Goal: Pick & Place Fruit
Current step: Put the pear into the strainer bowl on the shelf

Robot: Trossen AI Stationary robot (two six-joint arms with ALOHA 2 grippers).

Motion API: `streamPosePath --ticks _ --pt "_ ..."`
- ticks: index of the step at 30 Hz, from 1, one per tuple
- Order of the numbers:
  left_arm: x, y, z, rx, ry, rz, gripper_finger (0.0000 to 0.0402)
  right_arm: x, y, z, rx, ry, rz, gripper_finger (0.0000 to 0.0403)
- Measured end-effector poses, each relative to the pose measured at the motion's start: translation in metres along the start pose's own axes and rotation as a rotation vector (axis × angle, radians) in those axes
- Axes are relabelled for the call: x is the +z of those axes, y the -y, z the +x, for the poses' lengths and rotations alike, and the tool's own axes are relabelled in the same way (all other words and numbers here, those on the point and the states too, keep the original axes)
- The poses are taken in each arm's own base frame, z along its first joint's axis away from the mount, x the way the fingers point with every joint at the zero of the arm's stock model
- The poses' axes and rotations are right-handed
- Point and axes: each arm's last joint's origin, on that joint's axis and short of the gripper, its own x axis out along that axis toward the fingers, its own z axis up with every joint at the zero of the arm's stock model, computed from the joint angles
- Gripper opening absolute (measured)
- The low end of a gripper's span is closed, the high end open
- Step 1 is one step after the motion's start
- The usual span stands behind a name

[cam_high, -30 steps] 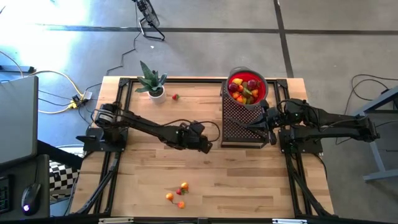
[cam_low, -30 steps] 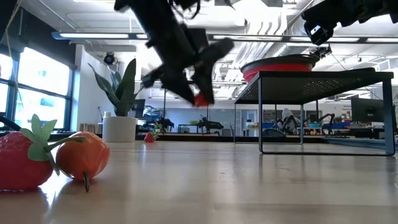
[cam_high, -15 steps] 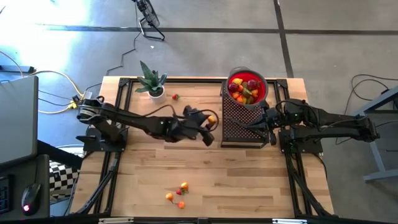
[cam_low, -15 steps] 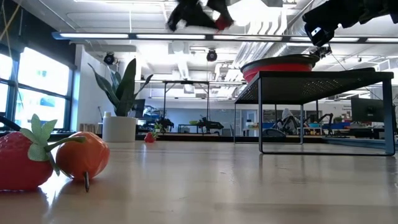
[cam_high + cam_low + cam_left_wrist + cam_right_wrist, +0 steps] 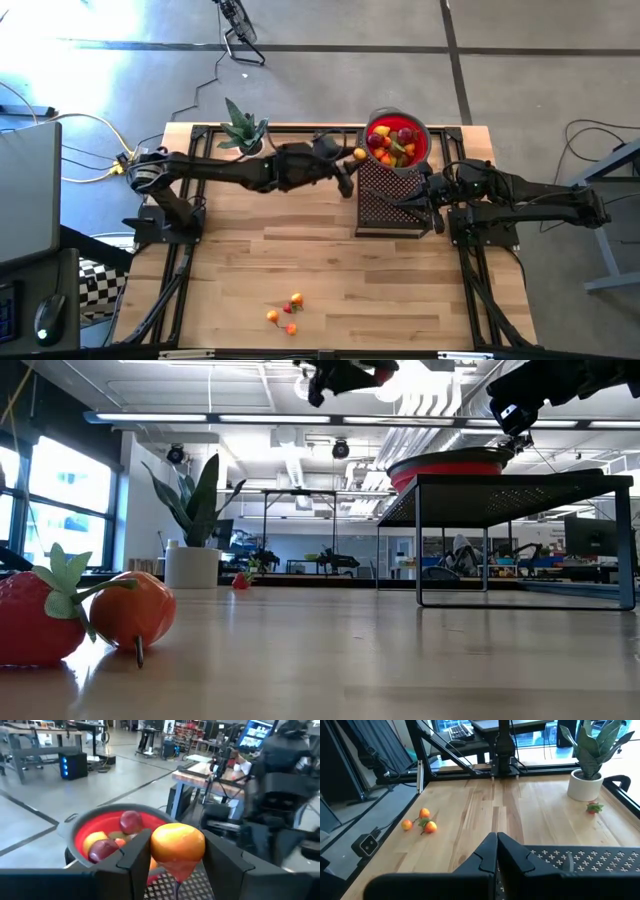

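Note:
My left gripper (image 5: 350,162) is shut on a small orange fruit (image 5: 359,154), held high in the air just left of the red bowl (image 5: 426,150). The bowl holds several red, yellow and orange fruits and stands on a black perforated stand (image 5: 385,205). In the left wrist view the orange fruit (image 5: 177,845) sits in front of the bowl's rim (image 5: 80,827). My right gripper (image 5: 496,847) is shut over the stand's top, near the bowl. Whether it touches the stand, I cannot tell. My left gripper pinches the orange fruit by its two sides (image 5: 156,846) between its two fingers (image 5: 135,855). The fingers point level, coming from the table's left toward the bowl. The fruit is lifted clear, with its thin stem (image 5: 177,885) hanging down.
Four small fruits (image 5: 285,312) lie near the table's near edge, and two of them loom large in the low view (image 5: 135,610). A strawberry (image 5: 283,156) lies beside the potted plant (image 5: 243,130) at the far left. Bare wood stretches across the middle.
My left gripper has risen from mid-table and gone toward the far right, up to the bowl's left rim, carrying the orange fruit. It has tipped up from slanting downward to level. My right gripper has kept still.

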Motion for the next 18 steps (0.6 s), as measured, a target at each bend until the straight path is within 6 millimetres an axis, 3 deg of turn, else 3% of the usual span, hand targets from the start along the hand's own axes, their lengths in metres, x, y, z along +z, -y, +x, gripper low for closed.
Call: streamPosePath --ticks 8,18 --pt "-0.005 -0.014 0.022 -0.015 0.110 -0.016 0.0158 0.000 0.000 0.000 0.001 0.002 0.000 0.0005" --pt "-0.010 -0.017 0.058 -0.028 0.073 0.015 0.0158 0.001 0.000 0.000 0.001 0.007 0.003 0.0005"
